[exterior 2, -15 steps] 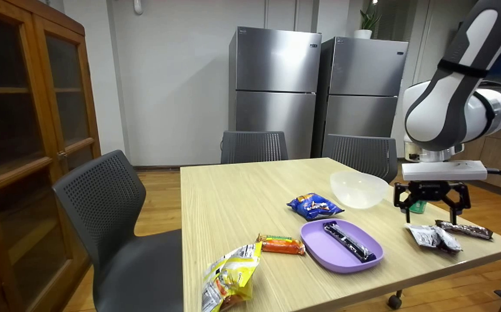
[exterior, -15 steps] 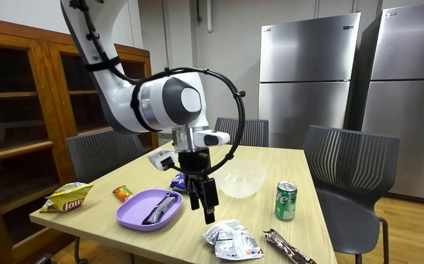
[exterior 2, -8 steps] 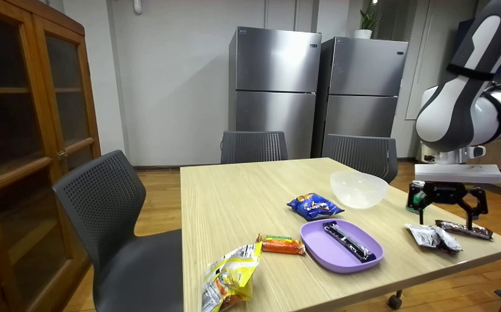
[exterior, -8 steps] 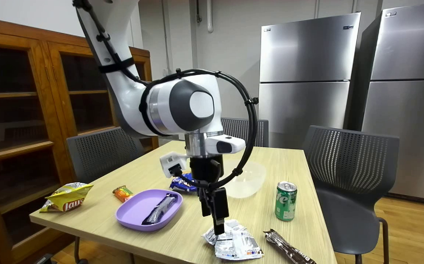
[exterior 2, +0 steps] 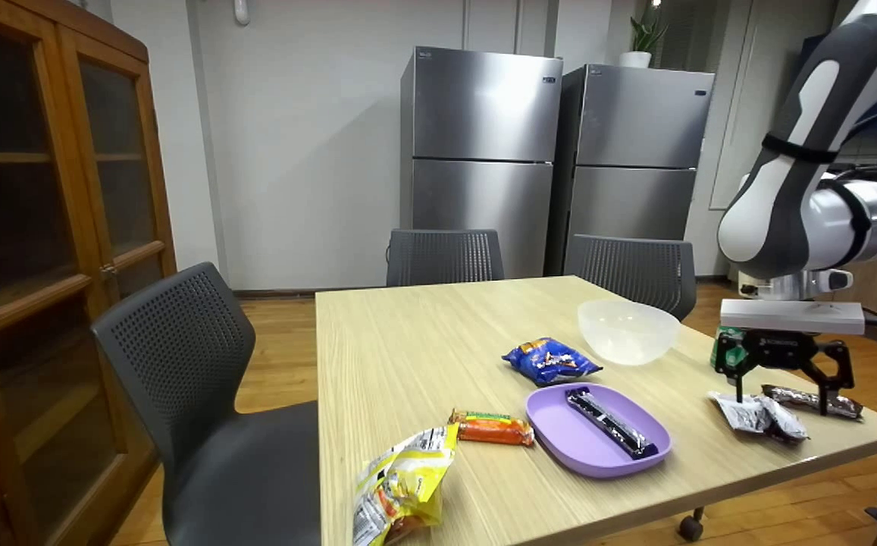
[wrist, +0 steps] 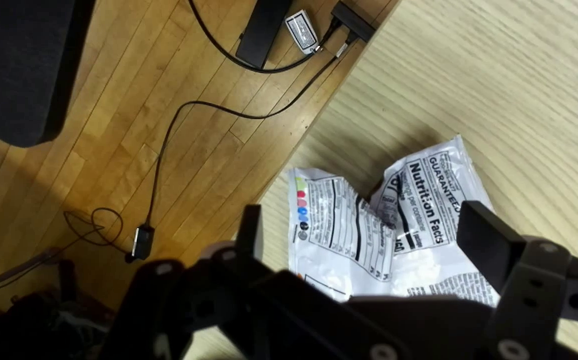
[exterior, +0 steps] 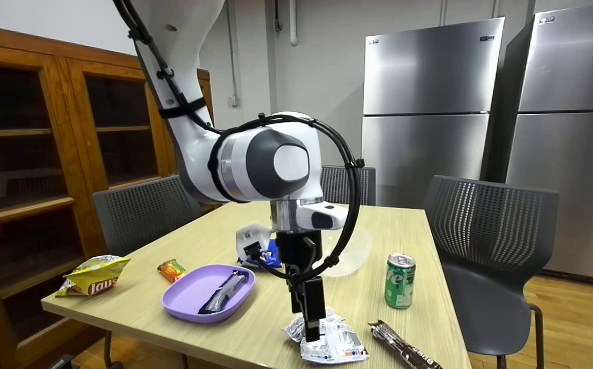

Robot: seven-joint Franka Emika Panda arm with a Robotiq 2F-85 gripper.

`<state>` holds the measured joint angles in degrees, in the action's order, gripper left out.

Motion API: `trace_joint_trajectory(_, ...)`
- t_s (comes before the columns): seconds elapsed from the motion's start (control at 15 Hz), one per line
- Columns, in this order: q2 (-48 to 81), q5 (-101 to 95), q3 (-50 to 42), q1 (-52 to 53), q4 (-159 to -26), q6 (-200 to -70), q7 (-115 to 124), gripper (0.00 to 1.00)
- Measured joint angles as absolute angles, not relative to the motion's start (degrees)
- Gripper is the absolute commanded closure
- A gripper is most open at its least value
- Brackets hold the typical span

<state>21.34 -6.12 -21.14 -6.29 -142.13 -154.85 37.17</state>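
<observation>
Cabinet (exterior 2: 86,235), brown wood, glass-fronted. Wall (exterior 2: 302,152), pale grey, with white pipe (exterior: 293,23). Fridges (exterior 2: 483,159), two, steel, adjacent, catching bright light; one topped by a potted plant (exterior 2: 641,47). Chairs (exterior 2: 180,364), dark grey, perforated backs, around a pale wooden table (exterior 2: 423,349). Floor (exterior 2: 279,341), wooden boards.

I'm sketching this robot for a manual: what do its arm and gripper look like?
The arm is white with dark grey joint covers, silvery metal rings and black straps. Black cables run along it and form a loop. A white bar-shaped housing sits above the gripper, which is black, with angular linkages, blocky fingers and small white lettering.
</observation>
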Motion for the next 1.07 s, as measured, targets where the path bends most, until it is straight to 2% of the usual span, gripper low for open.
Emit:
trace_joint_trajectory(0.33,25.0,-4.0,-21.4,-6.3,-139.2,-154.8,37.2,0.0)
trace_joint_trajectory(0.4,25.6,-3.7,-21.4,-6.3,-138.7,-154.8,37.2,0.25)
trace_joint_trajectory(0.53,26.6,-3.5,-21.5,-6.3,-138.0,-154.8,37.2,0.34)
trace_joint_trajectory(1.07,28.1,-3.3,-21.6,-6.3,-136.7,-154.8,37.2,0.97)
